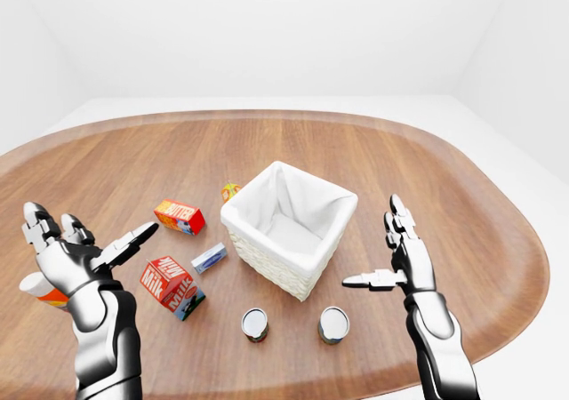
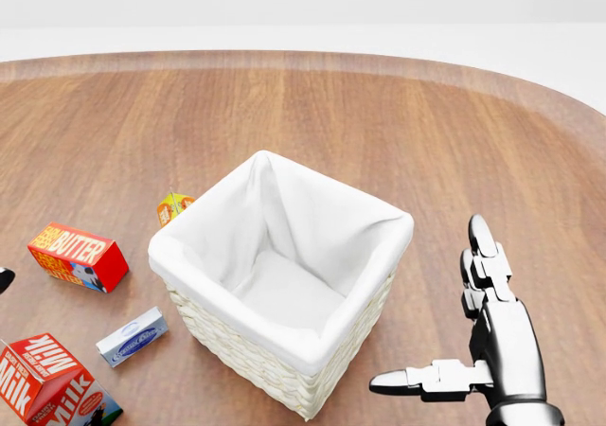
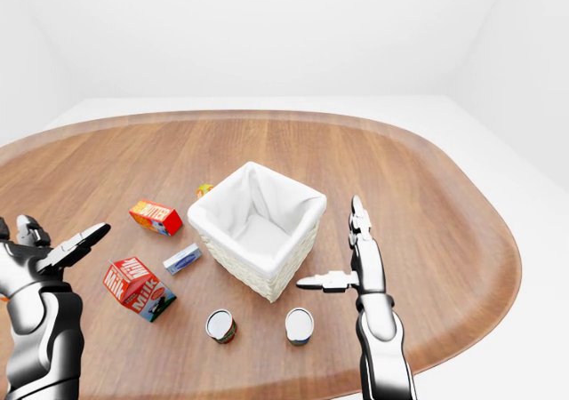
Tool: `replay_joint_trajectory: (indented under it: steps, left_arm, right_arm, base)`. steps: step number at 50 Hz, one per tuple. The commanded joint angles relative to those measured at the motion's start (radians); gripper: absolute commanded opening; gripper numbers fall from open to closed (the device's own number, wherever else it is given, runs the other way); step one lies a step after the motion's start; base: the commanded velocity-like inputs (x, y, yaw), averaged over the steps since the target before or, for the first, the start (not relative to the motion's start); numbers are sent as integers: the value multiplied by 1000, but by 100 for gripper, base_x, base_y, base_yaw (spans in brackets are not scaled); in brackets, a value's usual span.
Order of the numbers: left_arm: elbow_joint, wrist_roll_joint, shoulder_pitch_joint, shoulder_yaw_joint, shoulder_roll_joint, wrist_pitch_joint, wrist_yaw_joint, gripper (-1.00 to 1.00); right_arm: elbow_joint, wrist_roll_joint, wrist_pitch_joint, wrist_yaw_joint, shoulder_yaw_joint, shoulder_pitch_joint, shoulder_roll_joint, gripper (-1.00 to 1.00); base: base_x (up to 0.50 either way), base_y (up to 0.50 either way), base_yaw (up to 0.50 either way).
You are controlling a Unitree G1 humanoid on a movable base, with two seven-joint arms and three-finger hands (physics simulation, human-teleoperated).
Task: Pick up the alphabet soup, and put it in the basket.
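Observation:
Two small cans stand near the table's bottom edge in the left-eye view, a left can (image 1: pixel 255 324) and a right can (image 1: pixel 333 324). Their labels are too small to tell which is the alphabet soup. Above them sits the white-lined wicker basket (image 1: pixel 267 262), and nothing shows inside it. My right hand (image 1: pixel 372 244) hovers open to the right of the basket, thumb pointing toward it, above the right can. It holds nothing. At the left, far from the cans, my left hand (image 1: pixel 93 227) is raised, open and holding nothing.
Left of the basket lie a red butter box (image 1: pixel 179 216), a red milk carton (image 1: pixel 172 284), a small white-blue box (image 1: pixel 209 258) and a small orange box (image 1: pixel 230 189). An orange bottle (image 1: pixel 36 286) lies under my left hand. The table's rim (image 1: pixel 498 329) curves past my right arm.

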Motion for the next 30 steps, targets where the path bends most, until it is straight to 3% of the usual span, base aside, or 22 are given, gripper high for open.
replay_joint_trajectory:
  steps: [1,11,16,20,26,30]
  left_arm:
    - [9,1,-2,-2,2,0,1,100]
    - [9,0,-2,-2,2,0,1,100]
    - [-12,1,5,1,0,0,1,100]
    - [8,9,-2,-2,0,0,-3,100]
    - [-12,6,4,-1,0,0,2,100]
    - [-3,9,1,-1,-1,0,-1,100]
  right_arm:
    - [-8,-20,0,4,1,10,3,100]
    - [-8,-20,0,4,0,10,3,100]
    - [-12,-56,0,5,13,77,7,100]
    - [-5,-57,-40,6,4,118,15,100]
    - [0,-50,-49,32,2,153,22,100]
    - [45,-46,-113,41,5,183,24,100]
  base:
    - [0,0,0]
    - [0,0,0]
    - [0,0,0]
    - [0,0,0]
    - [0,0,0]
    - [0,0,0]
